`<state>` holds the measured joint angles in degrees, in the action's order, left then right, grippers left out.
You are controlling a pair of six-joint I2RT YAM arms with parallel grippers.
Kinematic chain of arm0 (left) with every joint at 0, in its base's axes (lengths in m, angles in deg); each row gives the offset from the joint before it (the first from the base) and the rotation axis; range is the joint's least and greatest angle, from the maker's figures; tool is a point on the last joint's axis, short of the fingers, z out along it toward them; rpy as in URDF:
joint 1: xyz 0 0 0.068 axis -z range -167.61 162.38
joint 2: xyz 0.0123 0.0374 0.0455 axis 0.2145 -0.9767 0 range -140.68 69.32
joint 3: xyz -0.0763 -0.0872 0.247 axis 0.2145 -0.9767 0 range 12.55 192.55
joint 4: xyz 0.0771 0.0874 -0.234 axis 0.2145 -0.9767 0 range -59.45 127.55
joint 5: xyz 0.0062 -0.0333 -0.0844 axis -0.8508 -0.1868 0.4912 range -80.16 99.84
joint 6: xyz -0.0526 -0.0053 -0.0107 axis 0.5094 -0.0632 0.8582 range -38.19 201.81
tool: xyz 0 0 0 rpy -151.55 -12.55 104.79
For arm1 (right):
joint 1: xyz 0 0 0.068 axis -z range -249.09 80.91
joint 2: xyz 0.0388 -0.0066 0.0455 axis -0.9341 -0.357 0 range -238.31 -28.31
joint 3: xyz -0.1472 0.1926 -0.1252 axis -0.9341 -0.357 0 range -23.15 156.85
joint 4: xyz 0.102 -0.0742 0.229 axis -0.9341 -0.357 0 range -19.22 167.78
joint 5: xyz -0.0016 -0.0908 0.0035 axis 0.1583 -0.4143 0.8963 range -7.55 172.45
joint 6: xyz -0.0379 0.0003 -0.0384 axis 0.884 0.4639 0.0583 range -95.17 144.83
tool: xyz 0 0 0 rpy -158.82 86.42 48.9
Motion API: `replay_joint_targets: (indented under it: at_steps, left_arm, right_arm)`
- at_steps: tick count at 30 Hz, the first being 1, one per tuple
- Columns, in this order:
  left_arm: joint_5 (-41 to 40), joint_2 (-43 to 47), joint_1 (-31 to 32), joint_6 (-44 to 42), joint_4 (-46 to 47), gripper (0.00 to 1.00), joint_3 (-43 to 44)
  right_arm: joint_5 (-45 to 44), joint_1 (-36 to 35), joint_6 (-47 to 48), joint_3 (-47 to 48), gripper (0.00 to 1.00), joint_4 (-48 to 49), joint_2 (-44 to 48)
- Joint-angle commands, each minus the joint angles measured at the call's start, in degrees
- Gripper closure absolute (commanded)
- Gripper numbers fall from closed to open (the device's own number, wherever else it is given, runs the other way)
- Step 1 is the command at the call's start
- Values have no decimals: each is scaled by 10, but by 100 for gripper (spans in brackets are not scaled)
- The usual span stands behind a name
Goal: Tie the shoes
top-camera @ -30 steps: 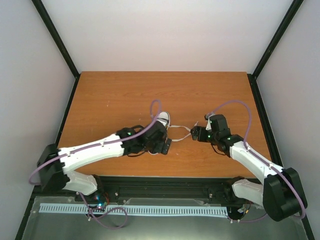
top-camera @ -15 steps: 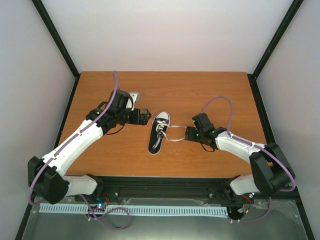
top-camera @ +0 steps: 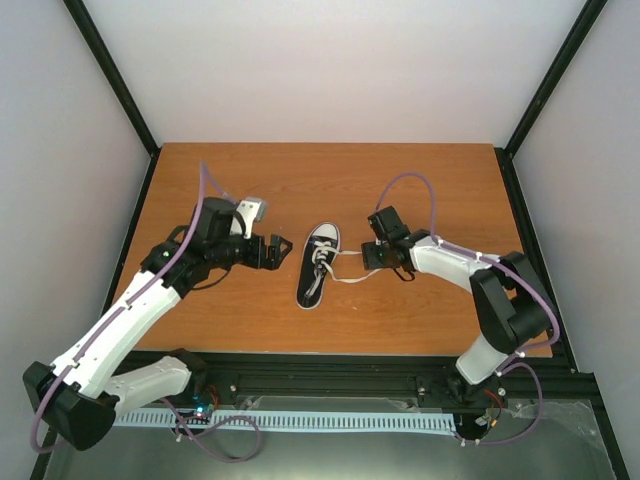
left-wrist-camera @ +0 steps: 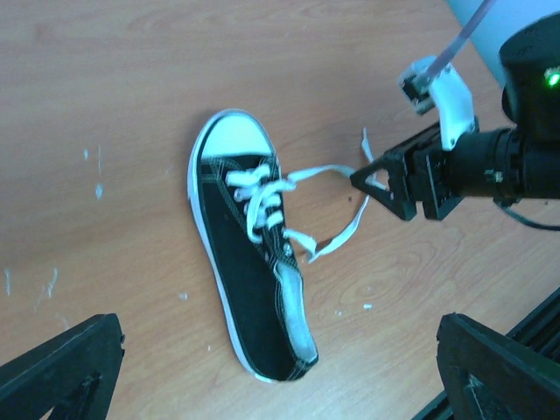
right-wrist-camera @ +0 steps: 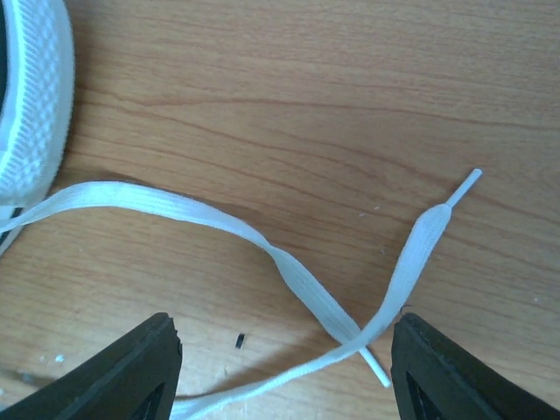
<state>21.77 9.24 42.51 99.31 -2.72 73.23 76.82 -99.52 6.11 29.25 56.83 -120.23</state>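
The left claw (top-camera: 272, 250) hangs over the left half of the desk (top-camera: 420, 180), about midway between the far and near edges. It points at the shoe (top-camera: 318, 264) and is apart from it. It is released: in its wrist view the two dark fingers (left-wrist-camera: 61, 363) stand wide apart at the bottom corners, gripping nothing. A few small white specks (left-wrist-camera: 92, 175) dot the wood left of the shoe.

The shoe lies on its sole near the middle of the desk. Its white toe cap points to the far edge, and its heel points to the near edge, turned slightly left. Its opening faces up; the inside is pale, showing as a light strip between the dark canvas sides. The laces (left-wrist-camera: 262, 197) criss-cross over the tongue, untied. Two loose ends run off the shoe's right side onto the wood, toward the right edge, and cross each other there. One end finishes in a thin stiff tip (right-wrist-camera: 464, 185).

The right claw (top-camera: 368, 256) sits low over the desk just right of the shoe, its arm reaching in from the near right corner. It too is released. Its fingers (right-wrist-camera: 131, 372) stand well apart, and the crossing of the lace ends lies flat on the wood between them. Whether the right-hand finger brushes the lace cannot be told.
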Motion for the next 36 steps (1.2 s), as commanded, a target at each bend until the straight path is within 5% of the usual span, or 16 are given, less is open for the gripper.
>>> replay_joint_targets:
  at_steps: [1,11,15,18,29,36]
  left_arm:
    - [-5,28,1,72,60,0,-69]
    - [-48,79,1,108,120,0,-179]
    - [-41,104,1,113,165,0,-211]
    - [-41,114,1,117,189,0,-225]
    - [38,45,4,32,366,2,-210]
    - [185,-99,36,-73,487,19,-165]
  right_arm:
    - [4,-5,50,36,36,-25,-44]
    - [25,-4,75,55,43,-28,-115]
    - [33,-2,83,55,67,-21,-127]
    - [17,3,83,57,97,-24,-117]
    - [33,4,93,57,97,-36,97]
    - [144,3,96,55,97,-24,191]
